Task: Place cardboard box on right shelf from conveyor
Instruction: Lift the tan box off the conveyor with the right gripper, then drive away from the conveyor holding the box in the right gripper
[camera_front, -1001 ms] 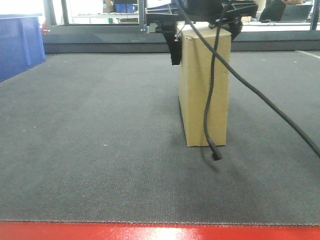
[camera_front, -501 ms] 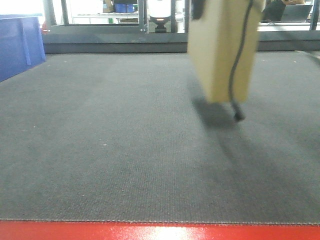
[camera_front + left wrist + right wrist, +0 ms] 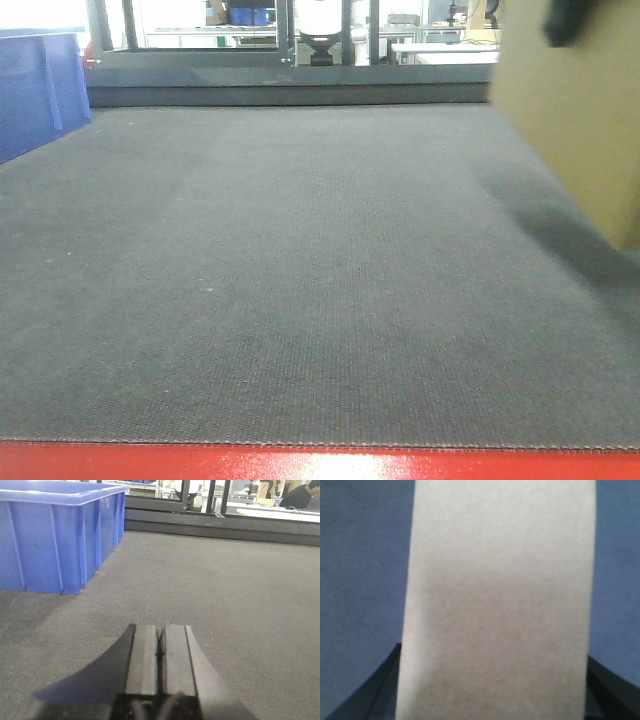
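Front-facing view: plain tan cardboard box (image 3: 580, 120), held by the right pincer (image 3: 495, 695), has lifted off the dark grey conveyor belt (image 3: 300, 280); shelving remains.

Tan cardboard box (image 3: 580, 130) aloft above grey conveyor (image 3: 300, 280)

A blue plastic bin (image 3: 55, 535) stands near dark-framed glass partitions (image 3: 200, 40), bright beyond.

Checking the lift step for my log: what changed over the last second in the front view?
The cardboard box, already held above the conveyor a second ago, has been carried right. It is now partly out of frame, clamped in the right gripper. The blue bin stayed put.
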You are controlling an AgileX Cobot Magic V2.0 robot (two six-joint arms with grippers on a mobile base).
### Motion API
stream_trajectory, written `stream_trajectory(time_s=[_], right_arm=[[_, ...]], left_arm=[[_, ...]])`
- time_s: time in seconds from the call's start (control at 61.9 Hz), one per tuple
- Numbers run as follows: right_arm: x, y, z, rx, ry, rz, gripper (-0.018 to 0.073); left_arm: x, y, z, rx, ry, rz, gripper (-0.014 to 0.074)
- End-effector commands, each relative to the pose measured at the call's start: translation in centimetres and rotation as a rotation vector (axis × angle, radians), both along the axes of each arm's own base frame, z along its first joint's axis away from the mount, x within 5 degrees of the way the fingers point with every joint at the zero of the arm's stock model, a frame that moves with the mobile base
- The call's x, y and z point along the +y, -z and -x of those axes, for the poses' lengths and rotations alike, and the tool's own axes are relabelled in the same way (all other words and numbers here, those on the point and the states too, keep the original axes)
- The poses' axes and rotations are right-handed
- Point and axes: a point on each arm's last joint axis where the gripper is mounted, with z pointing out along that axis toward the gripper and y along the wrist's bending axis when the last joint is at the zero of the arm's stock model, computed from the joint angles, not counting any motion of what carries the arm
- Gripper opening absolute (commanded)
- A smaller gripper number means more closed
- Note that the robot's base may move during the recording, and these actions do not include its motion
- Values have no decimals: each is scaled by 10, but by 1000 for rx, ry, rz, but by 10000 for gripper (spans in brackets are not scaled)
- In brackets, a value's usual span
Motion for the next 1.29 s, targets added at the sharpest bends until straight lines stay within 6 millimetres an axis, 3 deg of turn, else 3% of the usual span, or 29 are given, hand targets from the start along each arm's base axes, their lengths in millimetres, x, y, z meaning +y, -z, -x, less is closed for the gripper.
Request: stream_trajectory(time_s=[0.0, 0.113, 0.242, 0.63, 0.791, 0.937, 1.276], right_arm=[[-16, -16, 29, -197, 4, -20, 215], [-31, -5, 71, -256, 38, -34, 215], [-35, -6, 106, -321, 43, -69, 215], [-47, -31, 213, -686, 35, -124, 214], [-51, -39, 247, -817, 33, -139, 214], [-52, -40, 259, -866, 32, -146, 214], [-52, -40, 260, -867, 32, -146, 214]], left_arm=[[1, -10, 2, -104, -6, 18, -119], [1, -10, 2, -104, -6, 18, -119], [1, -10, 2, -104, -6, 18, -119], [1, -10, 2, -104, -6, 18, -119], [1, -10, 2, -104, -6, 18, -119], [1, -10, 2, -104, -6, 18, -119], [1, -10, 2, -104, -6, 18, -119]])
